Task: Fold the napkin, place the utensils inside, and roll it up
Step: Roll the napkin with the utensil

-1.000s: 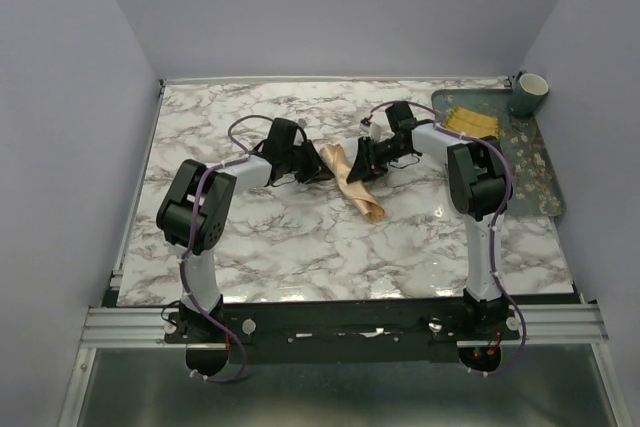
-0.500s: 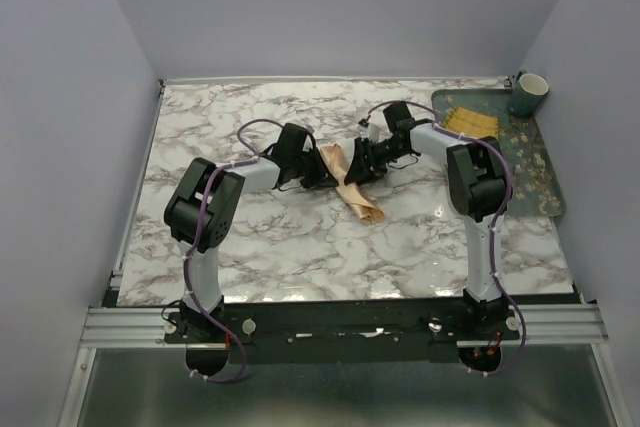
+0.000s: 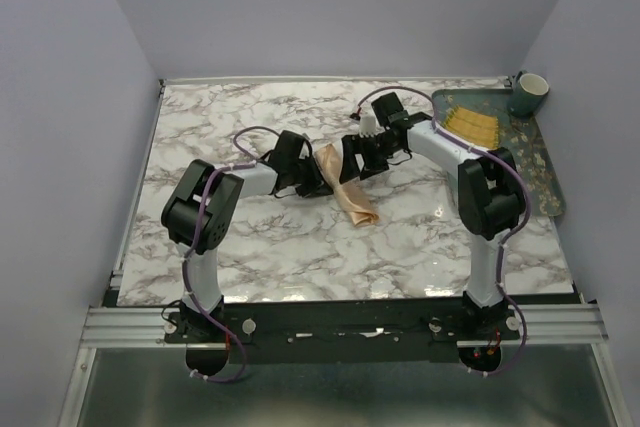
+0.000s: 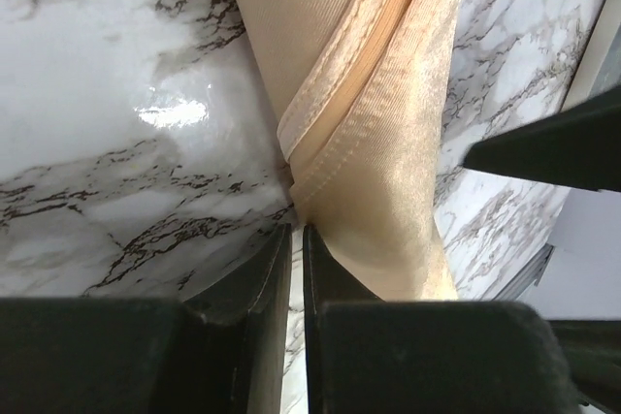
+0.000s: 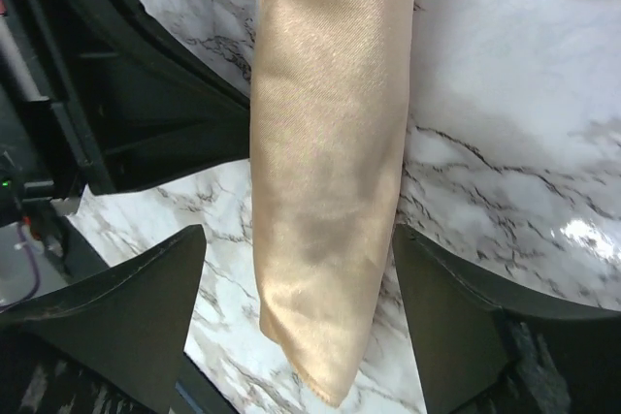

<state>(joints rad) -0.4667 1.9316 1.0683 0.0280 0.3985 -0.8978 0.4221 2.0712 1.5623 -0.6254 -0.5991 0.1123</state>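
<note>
napkin (image 3: 352,190) inside: wrapped shut, contents not visible in any view
napkin far end: cropped by the top edge in both wrist views; overhead, visible between the two hands
left hand (image 4: 296,239) grip: tips at the napkin hem, pinching or only touching, can't tell
right hand (image 5: 299,235): finger bases cropped at bottom edge
tray (image 3: 530,177) load: one yellow quilted cloth pad, beside a green mug

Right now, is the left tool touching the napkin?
Touching. Left wrist view: left tool nearly shut, fingertips pinching the napkin at its hem, no gap.
</note>
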